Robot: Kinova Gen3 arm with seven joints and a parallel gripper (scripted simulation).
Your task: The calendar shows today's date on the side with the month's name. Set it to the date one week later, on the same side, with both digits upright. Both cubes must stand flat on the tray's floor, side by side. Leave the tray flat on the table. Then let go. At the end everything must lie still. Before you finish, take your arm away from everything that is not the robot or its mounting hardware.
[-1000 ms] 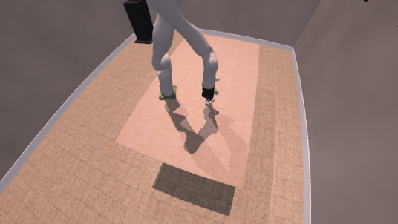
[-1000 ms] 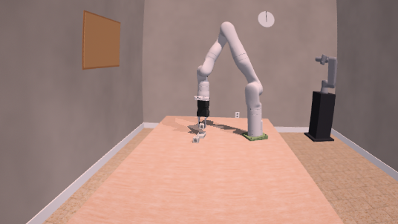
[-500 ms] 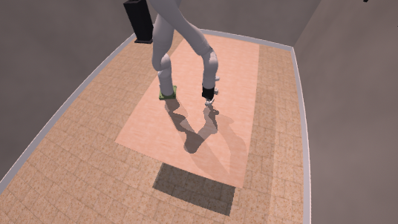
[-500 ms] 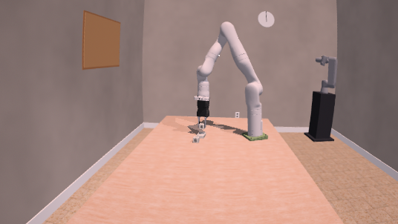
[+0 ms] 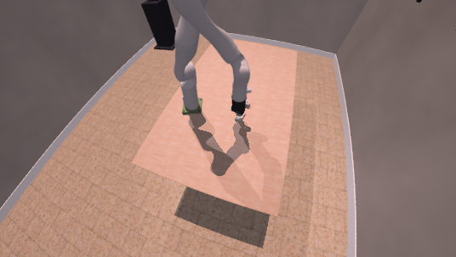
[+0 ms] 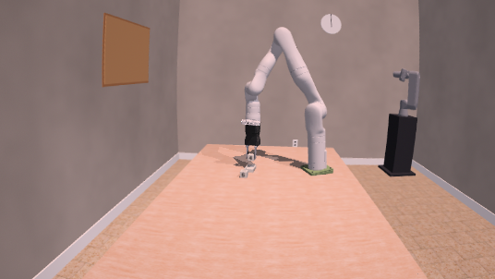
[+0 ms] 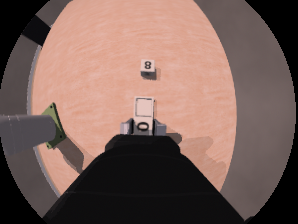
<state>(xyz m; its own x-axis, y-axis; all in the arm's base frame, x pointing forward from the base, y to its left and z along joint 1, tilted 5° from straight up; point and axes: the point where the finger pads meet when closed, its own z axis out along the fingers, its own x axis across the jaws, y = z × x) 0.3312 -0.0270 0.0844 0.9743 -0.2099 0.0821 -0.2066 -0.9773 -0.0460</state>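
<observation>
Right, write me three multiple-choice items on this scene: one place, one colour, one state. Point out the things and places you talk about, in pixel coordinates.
1. Where is the cube marked 0 (image 6: 250, 157) (image 7: 143, 126)?
A) Beyond the cube marked 8 (image 6: 243, 174) (image 7: 148, 66)
B) Between the fingers of the gripper (image 5: 240, 117) (image 6: 251, 153) (image 7: 143, 124)
C) On the arm's base plate (image 5: 185, 112) (image 6: 328, 171) (image 7: 59, 125)

2. What colour is that base plate?
A) Green
B) Red
C) Blue

3. How does the 8 cube stand?
A) Inside the tray (image 6: 250, 168) (image 7: 144, 107)
B) Stacked on the other cube
C) On the table (image 5: 268, 77) (image 6: 249, 222) (image 7: 100, 75), apart from the tray

Key:
1 B: the wrist view shows a finger on either side.
2 A: green shows under the arm's foot.
3 C: the wrist view shows tabletop between cube and tray.
</observation>
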